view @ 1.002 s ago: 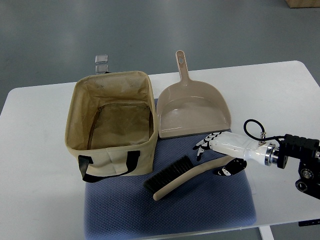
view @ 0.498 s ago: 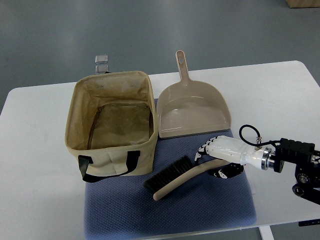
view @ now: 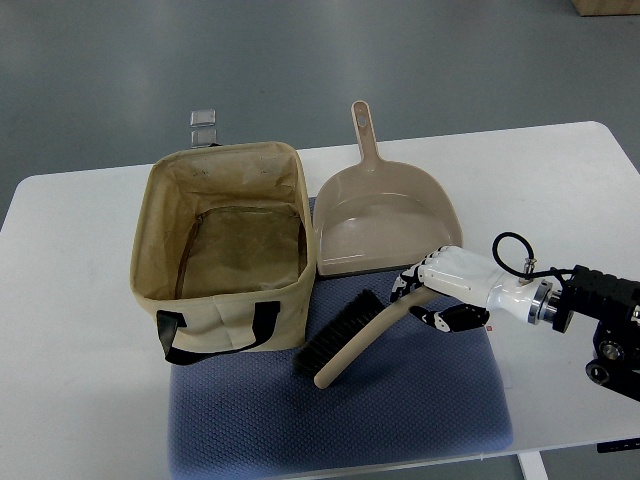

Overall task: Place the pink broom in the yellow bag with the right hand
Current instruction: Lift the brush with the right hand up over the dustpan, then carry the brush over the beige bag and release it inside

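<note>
Broom [view: 362, 333]: lies slanted on the mat, bristles toward the bag, handle end up at the right hand; the rounded far end points toward the near edge of the mat.
Right hand [view: 440, 290]: comes in from the right edge, white with black finger joints; fingers curled over the top of the broom handle, thumb under it, so it grips the handle end.
Right arm [view: 590, 310]: white forearm, then a black wrist block with a looped cable, over the bare table.
Dustpan [view: 385, 220]: tan, just behind the hand, open mouth facing the mat, handle pointing away from the robot; its front lip rests at the mat's far edge.
Mat [view: 400, 410]: blue-grey textured cloth under the broom and under the bag's near edge.
Bag [view: 222, 255]: yellow-beige fabric box, open at the top, black strap on its near side; stands left of the broom, bristles just beside its near right corner.
Table [view: 70, 300]: white, carries everything.
</note>
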Motion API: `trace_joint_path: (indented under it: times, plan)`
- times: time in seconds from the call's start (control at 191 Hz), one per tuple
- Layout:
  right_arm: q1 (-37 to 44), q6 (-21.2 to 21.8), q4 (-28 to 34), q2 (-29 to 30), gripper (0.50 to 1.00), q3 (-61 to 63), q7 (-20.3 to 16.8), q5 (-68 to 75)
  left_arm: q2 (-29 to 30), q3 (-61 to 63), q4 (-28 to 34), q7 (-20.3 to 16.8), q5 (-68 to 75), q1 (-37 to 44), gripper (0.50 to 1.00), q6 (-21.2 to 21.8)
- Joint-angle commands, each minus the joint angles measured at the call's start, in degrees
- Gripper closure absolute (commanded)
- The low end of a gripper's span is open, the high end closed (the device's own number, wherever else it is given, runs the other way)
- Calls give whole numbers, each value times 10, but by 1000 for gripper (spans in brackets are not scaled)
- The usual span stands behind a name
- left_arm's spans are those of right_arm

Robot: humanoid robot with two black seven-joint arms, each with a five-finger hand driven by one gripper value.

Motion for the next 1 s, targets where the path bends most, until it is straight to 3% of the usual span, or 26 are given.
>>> trace_joint_path:
  times: [0.0,0.351,0.577,0.771,0.997]
  plan:
    - [0,-16,0,-7,1000,19,1,4,0,0,0,0,0,0,500,0]
    - [3,-28,0,-90,1000,122,4,50,0,0,0,0,0,0,500,0]
    - [83,-33,-17,-145,1000,132,2,97,0,0,0,0,0,0,500,0]
    - [159,-19,-45,-132,1000,129,1,101,0,0,0,0,0,0,500,0]
    - [213,39,-45,-39,1000,128,0,102,0,0,0,0,0,0,500,0]
